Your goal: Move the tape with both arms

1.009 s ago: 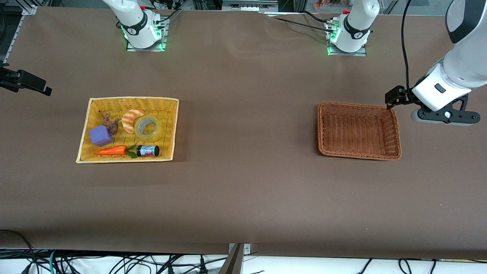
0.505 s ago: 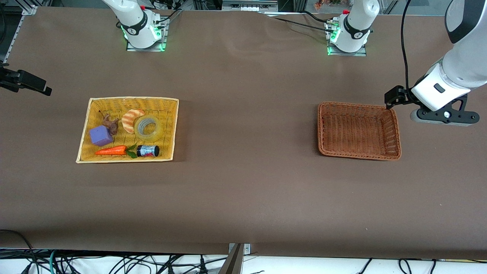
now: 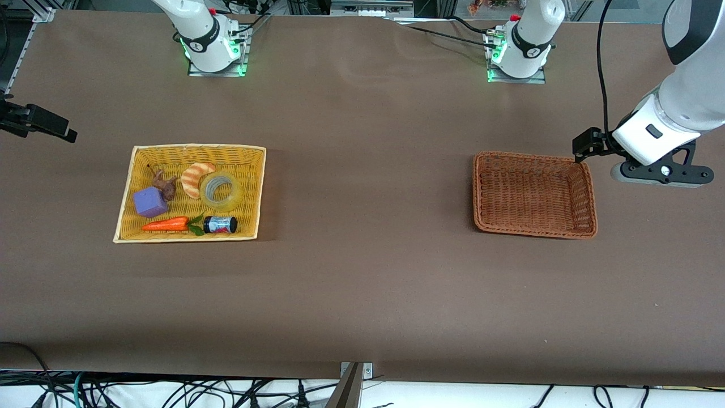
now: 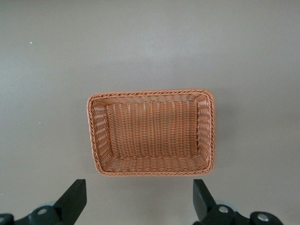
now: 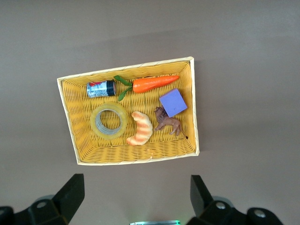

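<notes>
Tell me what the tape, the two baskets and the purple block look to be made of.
Tape: glossy translucent yellowish plastic film, with the weave showing through its hollow centre. Yellow basket and brown basket: woven wicker or plastic imitation, given the regular ribbed strands; which one is unclear. Purple block: matte, flat-faced, possibly foam or painted wood.

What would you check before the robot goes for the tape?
1. Tape lying flat in yellow basket: ok.
2. Gap between tape and croissant: cannot tell.
3. Right claw open, not yet at the tape: ok.
4. Left claw open, waiting near brown basket: ok.
5. Brown basket empty: ok.
</notes>
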You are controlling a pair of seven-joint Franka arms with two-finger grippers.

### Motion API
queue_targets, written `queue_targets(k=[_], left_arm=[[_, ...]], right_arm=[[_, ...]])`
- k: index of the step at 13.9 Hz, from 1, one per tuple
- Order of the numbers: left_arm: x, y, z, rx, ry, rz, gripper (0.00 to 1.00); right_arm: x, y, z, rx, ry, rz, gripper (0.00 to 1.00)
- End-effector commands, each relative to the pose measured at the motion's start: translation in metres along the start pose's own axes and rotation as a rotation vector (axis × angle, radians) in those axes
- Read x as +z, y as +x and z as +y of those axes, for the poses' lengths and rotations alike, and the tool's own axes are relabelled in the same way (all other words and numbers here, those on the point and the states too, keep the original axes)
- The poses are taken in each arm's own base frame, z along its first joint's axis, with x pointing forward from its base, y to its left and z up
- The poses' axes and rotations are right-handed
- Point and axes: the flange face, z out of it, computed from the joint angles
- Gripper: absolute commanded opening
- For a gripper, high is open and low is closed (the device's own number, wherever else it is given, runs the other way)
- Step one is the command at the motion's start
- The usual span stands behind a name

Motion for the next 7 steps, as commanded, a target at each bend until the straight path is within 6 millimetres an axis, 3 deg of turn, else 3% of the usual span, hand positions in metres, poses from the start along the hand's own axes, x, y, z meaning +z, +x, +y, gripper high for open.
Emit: queue_targets(k=[1,7], left_arm=[[-0.0017,-0.0028,-0.0015,0.009,-0.032,-0.007,1.0],[-0.0017,-0.0028,-0.0015,0.01,-0.032,-0.007,1.0]], right_arm=[[-0.003,-0.0015,0.0026,0.004,-0.009,0.008,1.0],[0.006,-0.0034,0.0003,0.006,-0.012,-0.033,1.0]])
